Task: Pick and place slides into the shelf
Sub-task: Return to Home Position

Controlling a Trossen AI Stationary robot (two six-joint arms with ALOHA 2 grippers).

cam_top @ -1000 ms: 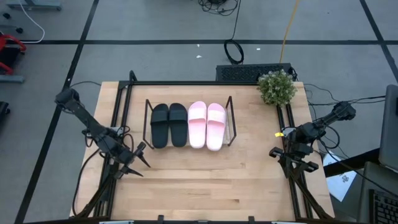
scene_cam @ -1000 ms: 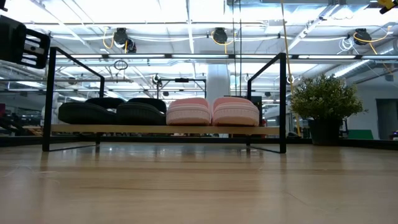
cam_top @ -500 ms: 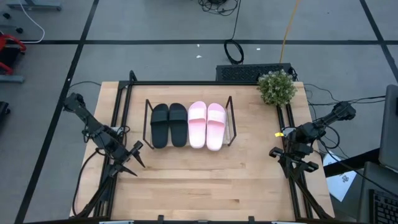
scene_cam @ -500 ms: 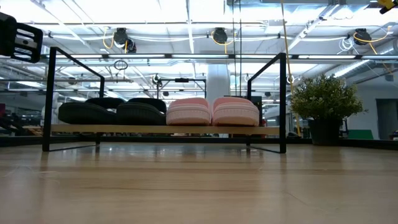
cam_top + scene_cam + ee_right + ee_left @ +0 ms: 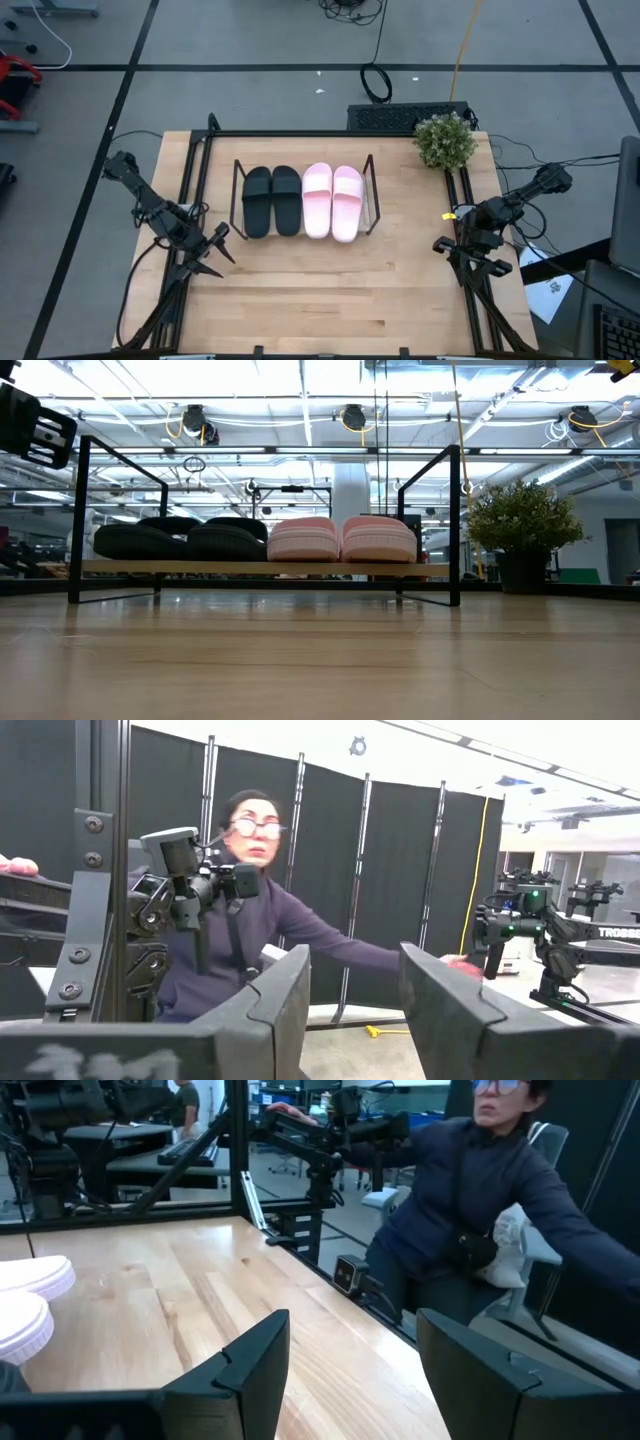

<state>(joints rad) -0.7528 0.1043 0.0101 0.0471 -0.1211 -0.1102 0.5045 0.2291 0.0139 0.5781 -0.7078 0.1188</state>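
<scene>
Two black slides [image 5: 270,200] and two pale pink slides [image 5: 332,201] lie side by side, soles down, on the wooden board of the low shelf [image 5: 238,200]; in the low view they sit on its board [image 5: 260,568]. My left gripper [image 5: 215,252] is open and empty at the table's left edge, in front of and left of the shelf. My right gripper [image 5: 462,255] is open and empty at the table's right edge.
A potted plant [image 5: 445,140] stands at the table's far right corner. A person sits beyond the table's near edge in the left wrist view [image 5: 480,1210]. Bare wooden table top [image 5: 330,290] lies in front of the shelf.
My left gripper has drawn back a little toward the table's far left, away from the near edge, staying open and empty. The slides and the right arm have kept still.
</scene>
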